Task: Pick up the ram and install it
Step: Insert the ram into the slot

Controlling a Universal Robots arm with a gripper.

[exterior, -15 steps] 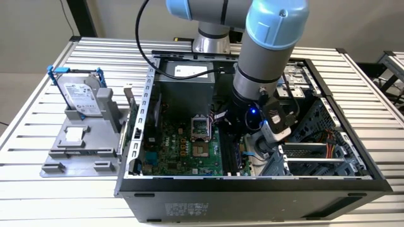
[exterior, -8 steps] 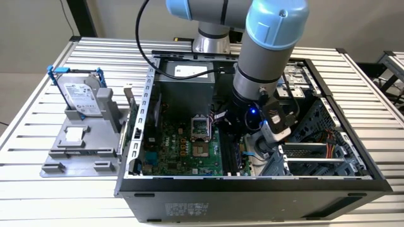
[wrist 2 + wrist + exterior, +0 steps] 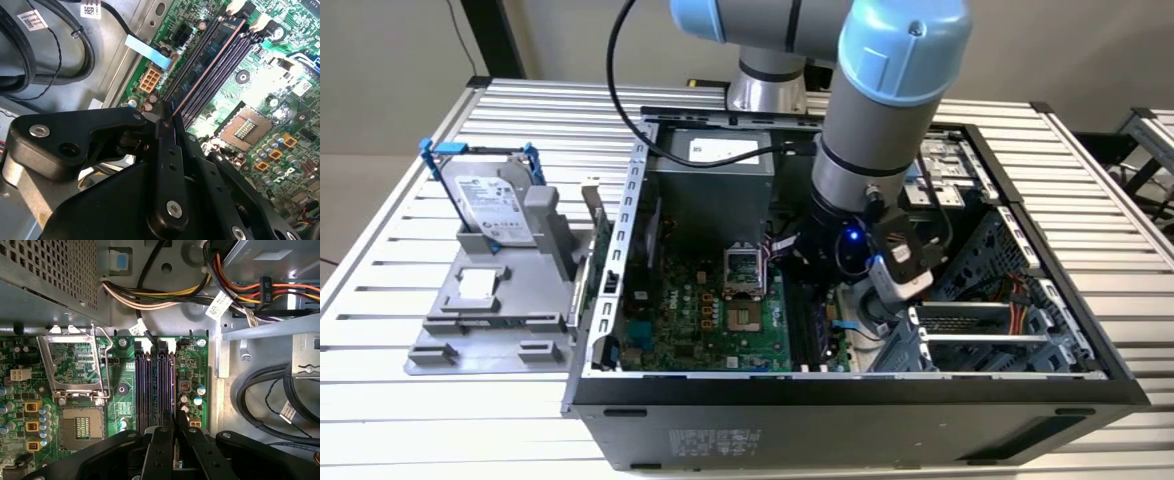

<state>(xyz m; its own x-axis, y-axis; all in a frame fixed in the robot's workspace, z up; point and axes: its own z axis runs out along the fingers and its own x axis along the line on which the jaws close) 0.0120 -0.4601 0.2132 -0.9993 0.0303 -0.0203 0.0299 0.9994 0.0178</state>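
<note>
The ram [image 3: 204, 66] is a thin dark board with chips and a copper edge. It stands on edge along one of the long black motherboard slots [image 3: 150, 382], reaching toward the white latches [image 3: 235, 7] at the slots' far end. My gripper [image 3: 168, 119] holds the near end of the ram, its black fingers [image 3: 166, 421] pressed together on the board. In the exterior view, the arm's wrist [image 3: 854, 250] reaches down into the open computer case [image 3: 854, 385] over the slots. I cannot tell how deep the ram sits in the slot.
An open CPU socket [image 3: 80, 426] lies beside the slots. Bundled cables [image 3: 235, 290] and black cables [image 3: 260, 390] run close by. A metal drive cage [image 3: 987, 325] flanks the arm. A hard drive in a blue frame [image 3: 500, 205] stands on a grey stand outside the case.
</note>
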